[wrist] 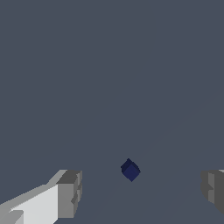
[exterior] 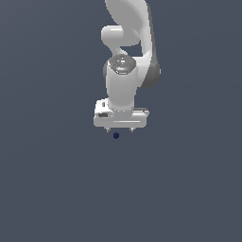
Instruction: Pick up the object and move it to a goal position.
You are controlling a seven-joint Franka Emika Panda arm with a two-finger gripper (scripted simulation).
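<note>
- The end effector point(exterior: 120, 129) hangs spread wide, grasping nothing.
- The navy-blue cube point(wrist: 130, 169) lies on the grey counter point(exterior: 52, 179) between the 2 fingers point(wrist: 70, 192), untouched.
- Grasp, lift and transfer all remain.

Open floor point(exterior: 52, 189) lies all round; only the cube point(wrist: 130, 170) sits between the spread fingers point(wrist: 70, 194), untouched, toward six o'clock.
</note>
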